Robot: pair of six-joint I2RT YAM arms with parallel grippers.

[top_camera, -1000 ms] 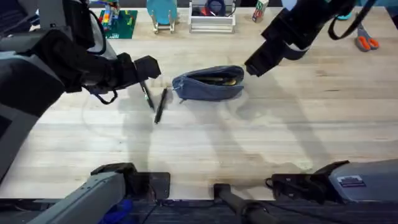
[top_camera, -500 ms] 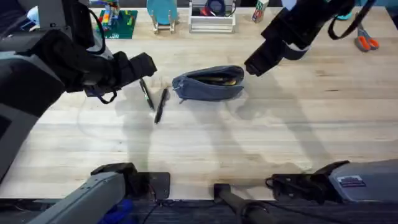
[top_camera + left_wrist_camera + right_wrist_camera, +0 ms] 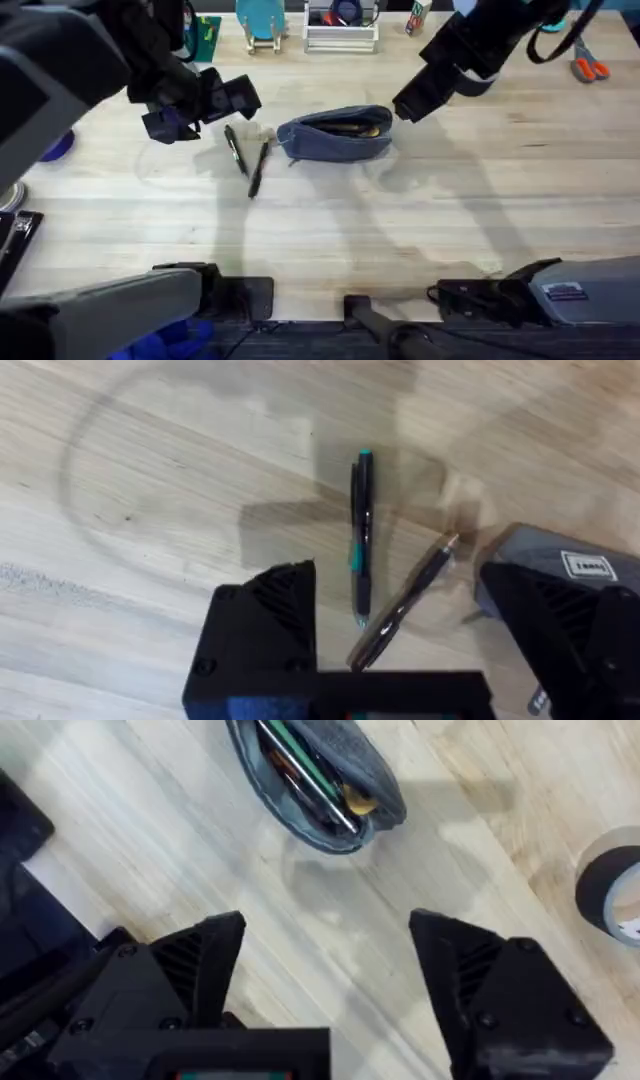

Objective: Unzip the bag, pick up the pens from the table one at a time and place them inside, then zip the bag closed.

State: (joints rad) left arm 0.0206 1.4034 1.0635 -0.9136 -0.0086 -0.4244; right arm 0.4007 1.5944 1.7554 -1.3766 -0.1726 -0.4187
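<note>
The blue-grey bag (image 3: pixel 335 135) lies at the middle of the table (image 3: pixel 400 220), its zipper open, with pens showing inside (image 3: pixel 305 775). Two dark pens (image 3: pixel 236 151) (image 3: pixel 258 168) rest on the wood just left of the bag. In the left wrist view one pen has teal accents (image 3: pixel 360 545) and the other (image 3: pixel 405 605) lies slanted beside it. My left gripper (image 3: pixel 238 100) hovers open above and slightly behind those pens, holding nothing. My right gripper (image 3: pixel 406 107) hangs open just right of the bag's end, its fingers (image 3: pixel 195 970) spread wide.
Orange-handled scissors (image 3: pixel 590 68) lie at the far right. A white rack (image 3: pixel 340 30), a blue stand (image 3: pixel 262 25) and a green board (image 3: pixel 205 35) line the back edge. A black tape roll (image 3: pixel 612 890) sits near the bag.
My left arm has changed its pose but stays close to the two pens, its gripper still open. The right arm, bag and pens have not moved.
</note>
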